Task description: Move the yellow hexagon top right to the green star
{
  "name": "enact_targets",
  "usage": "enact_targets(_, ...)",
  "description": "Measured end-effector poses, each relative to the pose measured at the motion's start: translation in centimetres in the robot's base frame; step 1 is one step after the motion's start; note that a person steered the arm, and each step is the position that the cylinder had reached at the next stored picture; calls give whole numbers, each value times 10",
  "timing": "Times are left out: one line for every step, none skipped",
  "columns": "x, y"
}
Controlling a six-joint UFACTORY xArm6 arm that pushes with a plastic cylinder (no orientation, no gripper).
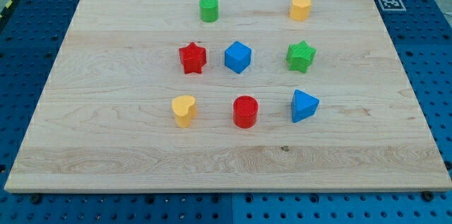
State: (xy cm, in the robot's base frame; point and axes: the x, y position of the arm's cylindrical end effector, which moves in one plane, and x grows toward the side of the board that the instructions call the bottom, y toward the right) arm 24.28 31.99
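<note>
Hexagon: yellow hexagon [300,7] sits near the board's top edge, toward the top-right corner, directly above the green star [301,56] with a clear gap between them. So it's above the star, not up-and-right of it. My judgement: it needs a short shove toward the right edge, staying at about the same height.

Tip: a grey stub shows at the view's top right, off the wooden board [106,146]; can't confirm it's my rod, and the tip end itself isn't visible. No pincer on this rig, so nothing to report as clenched or released; tip position relative to blocks can't be told.

Handling, judged from looks: small rigid plastic prism, light, flat base on smooth wood, so should slide easily and may spin if hit off-centre. No grasp possible; contact point should be the flat face on its left side, low and centred, pushing right. Faceted sides give a decent flat to bear on; hitting a corner would rotate it.

Other blocks: green cylinder [208,8] on the top row to the left, red star [192,58] and blue cube [238,56] in the middle row, yellow heart [183,110], red cylinder [246,112], blue triangular block [304,105] nearer the bottom edge. All well apart from the push path. Main risk: approaching from the left, keep clear of the green cylinder, and don't overshoot toward the right edge.
</note>
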Motion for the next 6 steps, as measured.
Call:
enact_targets(6, -102)
enact_targets(-12, -160)
enact_targets(-9, -166)
enact_targets(15, -190)
enact_targets(36, -191)
enact_targets(59, -191)
